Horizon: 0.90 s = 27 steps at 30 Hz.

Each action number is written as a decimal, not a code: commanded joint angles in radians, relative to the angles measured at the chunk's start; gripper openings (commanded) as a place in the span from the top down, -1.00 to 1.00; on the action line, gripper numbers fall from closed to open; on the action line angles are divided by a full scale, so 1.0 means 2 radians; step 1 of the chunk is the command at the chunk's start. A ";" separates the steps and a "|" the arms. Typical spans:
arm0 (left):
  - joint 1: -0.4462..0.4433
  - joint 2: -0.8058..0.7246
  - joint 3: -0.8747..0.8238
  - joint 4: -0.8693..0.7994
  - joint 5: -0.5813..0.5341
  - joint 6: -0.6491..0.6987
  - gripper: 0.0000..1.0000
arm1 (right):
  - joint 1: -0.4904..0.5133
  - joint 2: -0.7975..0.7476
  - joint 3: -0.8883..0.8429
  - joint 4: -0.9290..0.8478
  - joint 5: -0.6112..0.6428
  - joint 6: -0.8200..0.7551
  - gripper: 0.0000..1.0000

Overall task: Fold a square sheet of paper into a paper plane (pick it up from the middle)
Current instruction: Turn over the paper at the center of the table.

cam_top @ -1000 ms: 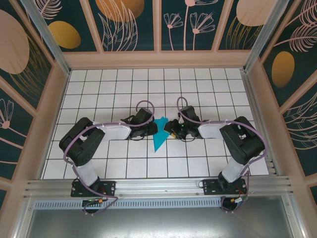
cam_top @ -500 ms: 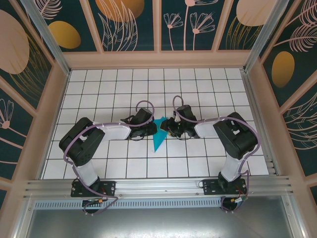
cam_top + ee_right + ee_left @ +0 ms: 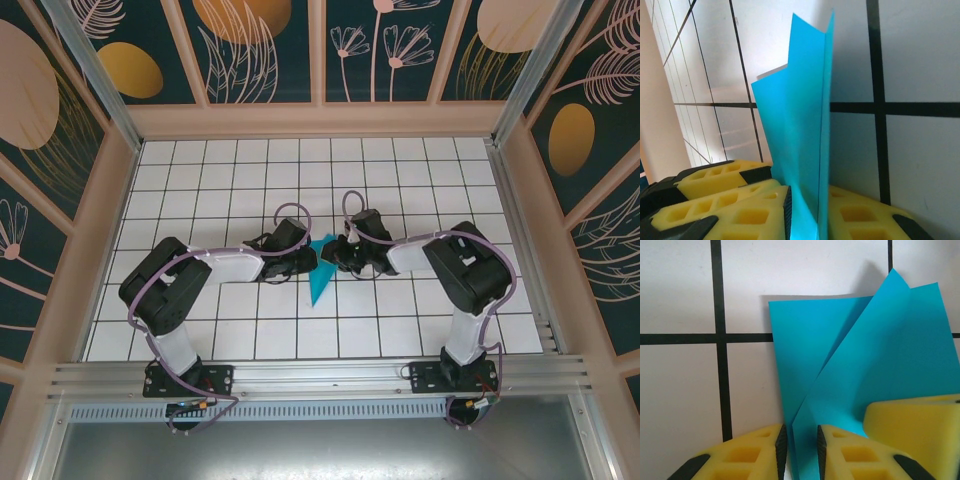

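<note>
1. At mid-table, between both arms, you see the sheet of paper [image 3: 320, 280]: plain teal-blue, folded into overlapping pointed flaps.
2. Your left gripper [image 3: 800, 442] pinches its edge.
3. Your right gripper [image 3: 807, 205] is closing on the doubled layers.

No text, label, brand, number or sign is showing legibly anywhere in these views.
</note>
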<state>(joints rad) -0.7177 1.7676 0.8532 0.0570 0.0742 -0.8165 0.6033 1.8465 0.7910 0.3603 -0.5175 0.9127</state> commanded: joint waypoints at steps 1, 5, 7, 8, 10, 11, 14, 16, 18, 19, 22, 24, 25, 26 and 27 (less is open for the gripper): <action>-0.005 0.002 -0.015 -0.005 0.036 -0.008 0.47 | 0.005 0.011 0.018 0.008 0.000 -0.019 0.60; -0.005 -0.018 -0.021 0.006 0.034 -0.007 0.43 | 0.005 0.003 0.025 -0.008 0.006 -0.034 0.78; -0.005 -0.024 -0.024 0.009 0.030 -0.007 0.40 | 0.004 -0.008 0.031 -0.028 0.017 -0.047 0.83; -0.005 -0.045 -0.027 0.010 0.026 -0.007 0.40 | 0.004 -0.014 0.034 -0.040 0.023 -0.054 0.88; -0.004 -0.062 -0.031 0.008 0.014 -0.007 0.39 | 0.004 -0.029 0.041 -0.065 0.038 -0.069 0.91; -0.005 -0.073 -0.033 0.007 0.006 -0.006 0.38 | 0.004 -0.039 0.044 -0.082 0.047 -0.079 0.92; -0.005 -0.109 -0.043 0.006 -0.017 -0.007 0.36 | 0.004 -0.065 0.055 -0.130 0.075 -0.105 0.96; -0.005 -0.139 -0.053 0.009 -0.034 -0.009 0.31 | 0.003 -0.083 0.061 -0.158 0.092 -0.119 0.96; -0.005 -0.170 -0.063 0.011 -0.053 -0.010 0.27 | 0.003 -0.099 0.067 -0.188 0.113 -0.132 0.96; -0.005 -0.186 -0.069 0.011 -0.065 -0.010 0.25 | 0.004 -0.109 0.072 -0.206 0.125 -0.140 0.96; -0.005 -0.233 -0.085 0.008 -0.104 -0.012 0.23 | 0.004 -0.140 0.088 -0.262 0.168 -0.161 0.96; -0.005 -0.263 -0.100 0.009 -0.129 -0.015 0.21 | 0.004 -0.159 0.102 -0.301 0.204 -0.175 0.95; -0.005 -0.278 -0.107 0.010 -0.141 -0.018 0.20 | 0.004 -0.167 0.114 -0.327 0.225 -0.182 0.94; -0.005 -0.293 -0.116 0.011 -0.157 -0.022 0.19 | 0.005 -0.173 0.129 -0.355 0.248 -0.190 0.94; -0.005 -0.306 -0.124 0.012 -0.168 -0.025 0.18 | 0.006 -0.177 0.141 -0.381 0.268 -0.196 0.93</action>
<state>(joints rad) -0.7227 1.2137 0.6437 0.0753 -0.1436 -0.8410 0.6044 1.5402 0.9993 -0.2020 -0.1459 0.5941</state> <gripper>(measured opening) 0.407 0.069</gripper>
